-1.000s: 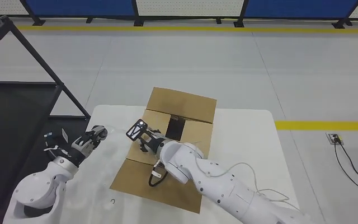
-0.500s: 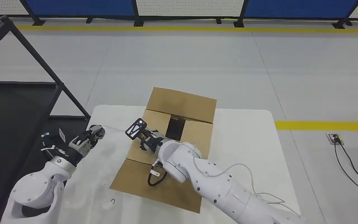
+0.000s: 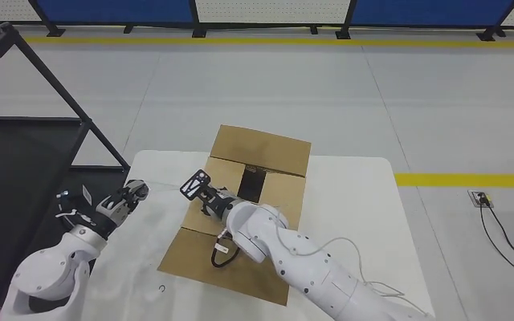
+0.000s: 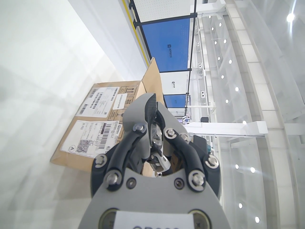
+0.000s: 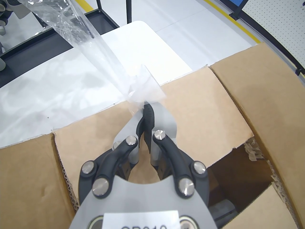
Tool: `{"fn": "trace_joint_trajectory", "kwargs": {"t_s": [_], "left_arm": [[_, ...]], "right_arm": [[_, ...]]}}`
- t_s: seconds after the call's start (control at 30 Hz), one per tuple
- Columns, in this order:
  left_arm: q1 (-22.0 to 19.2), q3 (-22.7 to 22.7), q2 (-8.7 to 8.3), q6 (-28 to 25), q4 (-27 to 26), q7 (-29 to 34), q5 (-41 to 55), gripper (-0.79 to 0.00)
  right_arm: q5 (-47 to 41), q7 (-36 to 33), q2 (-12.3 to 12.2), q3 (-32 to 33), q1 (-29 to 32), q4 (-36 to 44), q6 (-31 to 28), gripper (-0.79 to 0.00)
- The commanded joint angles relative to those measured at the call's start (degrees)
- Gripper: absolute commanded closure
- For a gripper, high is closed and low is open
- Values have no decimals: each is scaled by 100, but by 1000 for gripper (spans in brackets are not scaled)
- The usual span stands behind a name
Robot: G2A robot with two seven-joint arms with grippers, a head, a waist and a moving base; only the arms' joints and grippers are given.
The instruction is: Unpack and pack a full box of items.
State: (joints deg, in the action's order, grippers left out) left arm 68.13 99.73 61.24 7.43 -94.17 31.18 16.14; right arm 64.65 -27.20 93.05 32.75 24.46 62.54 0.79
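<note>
An open cardboard box (image 3: 261, 149) lies on the white table (image 3: 353, 209), its flaps spread out. My right gripper (image 3: 196, 188) sits over the box's left flap (image 5: 202, 110), shut on one end of a clear plastic film (image 5: 95, 48). The film runs taut over the table to my left gripper (image 3: 136, 191), which stands left of the box and is shut on the other end. In the left wrist view the left gripper (image 4: 152, 113) points at the labelled side of the box (image 4: 102, 110). A dark opening (image 5: 240, 168) shows between the flaps.
A black metal rack (image 3: 40, 160) stands just off the table's left edge, close to the left arm. Bare tabletop lies to the right of the box. Blue and white partition panels (image 3: 265, 10) line the far side of the floor.
The left gripper has drawn slightly left, away from the box, and the right gripper has stayed in place. Both are now shut on the film.
</note>
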Motion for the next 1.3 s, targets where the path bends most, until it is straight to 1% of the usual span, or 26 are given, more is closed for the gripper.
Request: {"fn": "trace_joint_trajectory", "kwargs": {"t_s": [0.0,0.77,0.97,1.2,1.23,1.27], "left_arm": [[11,19,-5,-11,3,2,7,0],[114,249,-62,-88,46,-118,127,0],[176,327,-73,-139,-5,-205,147,0],[283,471,-93,-202,-87,-159,237,0],[298,490,-95,-214,-96,-148,260,0],[312,505,-98,-217,-106,-138,269,0]], "right_arm": [[36,-15,6,44,34,17,-9,0],[514,-113,71,530,417,237,-170,0],[659,-53,87,641,521,324,-141,0],[849,-28,96,778,656,455,-105,0],[870,-50,99,789,668,464,-128,-95],[888,-73,101,804,672,475,-153,-400]]}}
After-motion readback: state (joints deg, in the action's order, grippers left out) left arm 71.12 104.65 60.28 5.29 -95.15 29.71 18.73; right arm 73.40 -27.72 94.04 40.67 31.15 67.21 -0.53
